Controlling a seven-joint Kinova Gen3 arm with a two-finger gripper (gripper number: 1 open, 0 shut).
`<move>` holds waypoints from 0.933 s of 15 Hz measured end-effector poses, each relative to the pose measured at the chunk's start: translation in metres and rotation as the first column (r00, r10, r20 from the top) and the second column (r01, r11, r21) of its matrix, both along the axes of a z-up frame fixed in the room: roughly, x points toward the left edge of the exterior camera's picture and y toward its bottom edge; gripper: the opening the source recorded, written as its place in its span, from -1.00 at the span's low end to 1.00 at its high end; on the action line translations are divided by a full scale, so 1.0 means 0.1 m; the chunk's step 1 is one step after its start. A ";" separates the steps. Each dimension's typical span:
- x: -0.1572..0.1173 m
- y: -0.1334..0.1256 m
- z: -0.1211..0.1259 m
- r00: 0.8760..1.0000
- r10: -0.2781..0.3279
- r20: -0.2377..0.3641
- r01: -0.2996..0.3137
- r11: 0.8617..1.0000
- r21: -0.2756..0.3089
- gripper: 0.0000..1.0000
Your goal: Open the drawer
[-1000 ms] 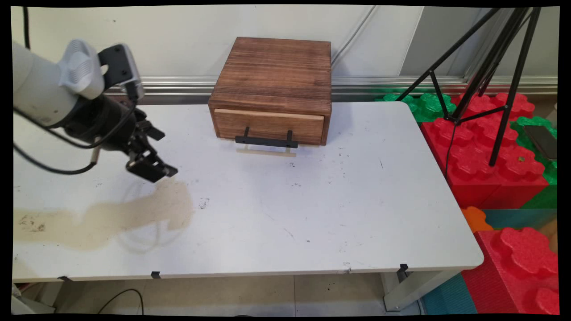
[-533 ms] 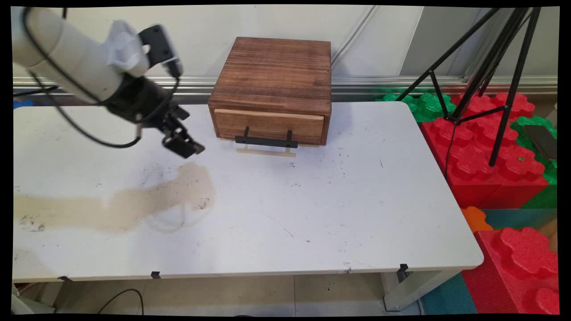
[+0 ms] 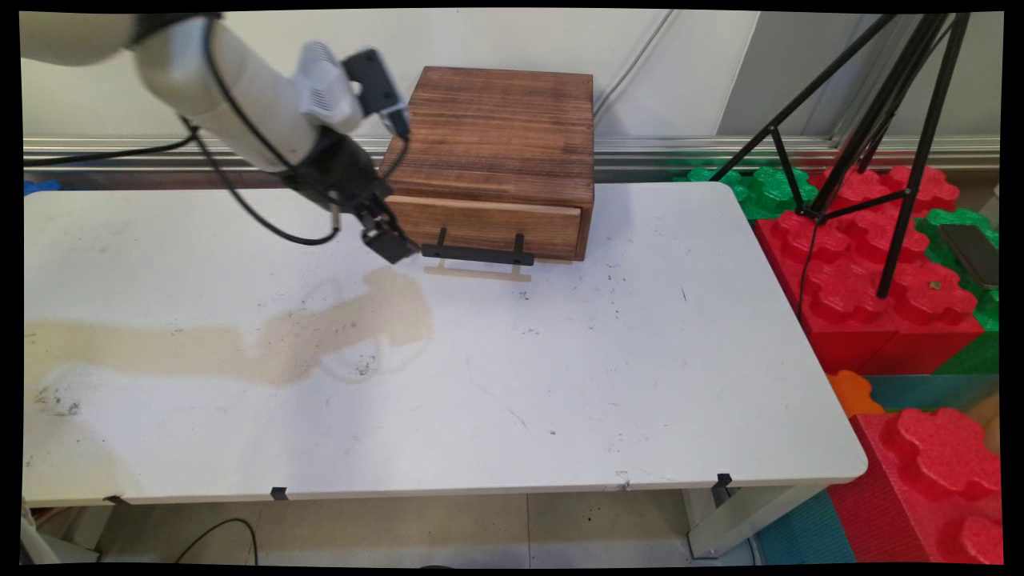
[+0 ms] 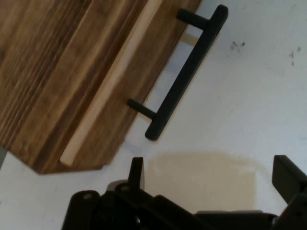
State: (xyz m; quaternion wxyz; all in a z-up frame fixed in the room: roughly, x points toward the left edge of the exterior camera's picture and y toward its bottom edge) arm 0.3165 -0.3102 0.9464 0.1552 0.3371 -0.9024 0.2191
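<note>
A dark wooden box (image 3: 496,128) stands at the table's far middle, with a lighter drawer front (image 3: 480,224) and a black bar handle (image 3: 478,254). My gripper (image 3: 390,244) hangs just left of the handle's left end, low over the white table (image 3: 560,360), beside the box's front left corner. In the hand view the handle (image 4: 184,79) runs slantwise just beyond the gripper (image 4: 211,167), to the right of the box (image 4: 57,62). The two fingers stand wide apart with only bare table and the arm's shadow between them. The gripper is open and holds nothing.
A black tripod (image 3: 880,160) stands off the table's right end on big red foam blocks (image 3: 880,296) and green ones (image 3: 768,188). A dark phone (image 3: 972,252) lies on a green block at the far right. A metal rail runs along the wall behind.
The arm has swung right and toward the wall, carrying the gripper from the table's left part to just beside the drawer handle's left end. The box has not moved.
</note>
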 end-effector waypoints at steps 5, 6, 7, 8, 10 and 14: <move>-0.23 -0.36 -0.34 0.999 -0.044 0.026 0.043 0.999 0.019 1.00; -0.27 -0.43 -0.42 0.998 -0.053 0.032 0.052 0.998 0.023 1.00; -0.31 -0.49 -0.49 0.997 -0.062 0.037 0.062 0.998 0.026 1.00; -0.34 -0.55 -0.56 0.997 -0.072 0.040 0.071 0.997 0.028 1.00; -0.42 -0.68 -0.71 0.994 -0.099 0.047 0.097 0.995 0.028 1.00; -0.50 -0.86 -0.90 0.990 -0.131 0.051 0.130 0.991 0.027 1.00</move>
